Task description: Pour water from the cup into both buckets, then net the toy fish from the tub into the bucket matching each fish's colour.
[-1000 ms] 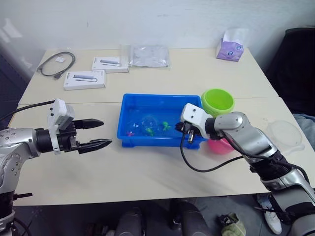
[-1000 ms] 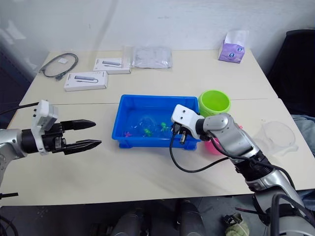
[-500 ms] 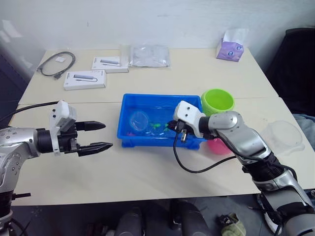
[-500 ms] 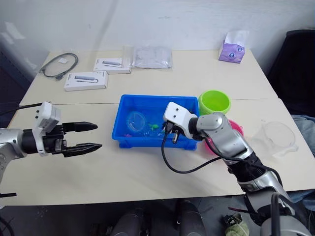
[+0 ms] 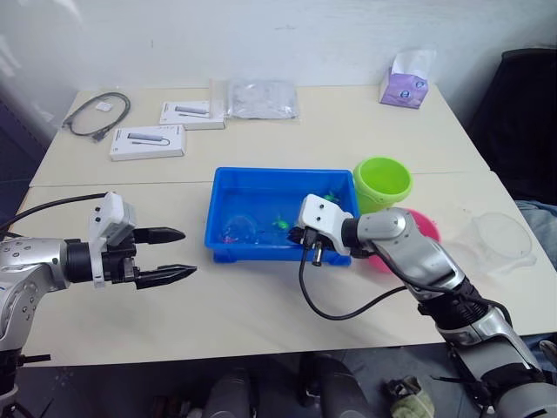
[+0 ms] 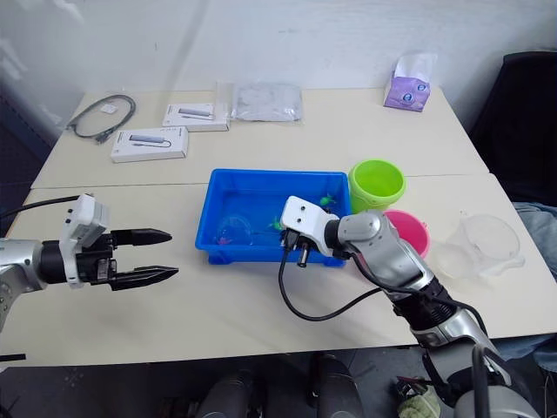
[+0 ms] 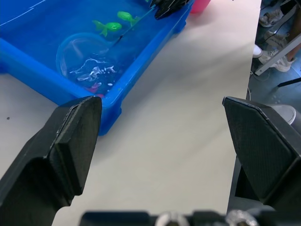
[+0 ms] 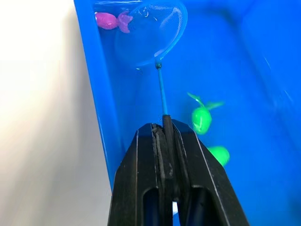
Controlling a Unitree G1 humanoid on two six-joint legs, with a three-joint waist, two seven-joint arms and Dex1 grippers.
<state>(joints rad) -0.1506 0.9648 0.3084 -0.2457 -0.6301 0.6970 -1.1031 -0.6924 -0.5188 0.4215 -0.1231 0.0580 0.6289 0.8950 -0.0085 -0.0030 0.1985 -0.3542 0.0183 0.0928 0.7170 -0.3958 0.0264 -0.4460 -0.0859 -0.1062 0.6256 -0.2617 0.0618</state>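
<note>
Over the tub's (image 6: 261,187) near rim, the right gripper (image 8: 165,136) is clamped on the net's (image 8: 153,35) thin handle, fingers pressed together with the rod rising between them. Its hoop lies in the water at the tub's left end, close against the near wall, with a pink fish (image 8: 112,20) just beside the hoop's edge; whether that fish is inside the hoop I cannot tell. Two green fish (image 8: 202,117) float nearer the gripper, to one side of the handle, one behind the other. Beside the tub's right end stands the green bucket (image 6: 376,185), and the pink bucket (image 6: 409,231) sits just in front of it, partly behind the right arm. Farther right, near the table's (image 6: 348,131) edge, rests the clear cup (image 6: 487,239). Well apart to the left, the left gripper (image 5: 161,255) hangs above bare tabletop with its fingers spread wide, empty, pointing toward the tub. At the far side lie two white boxes (image 6: 150,144), a coiled cable (image 6: 100,113), a clear bag (image 6: 265,100) and a purple tissue pack (image 6: 407,85).
</note>
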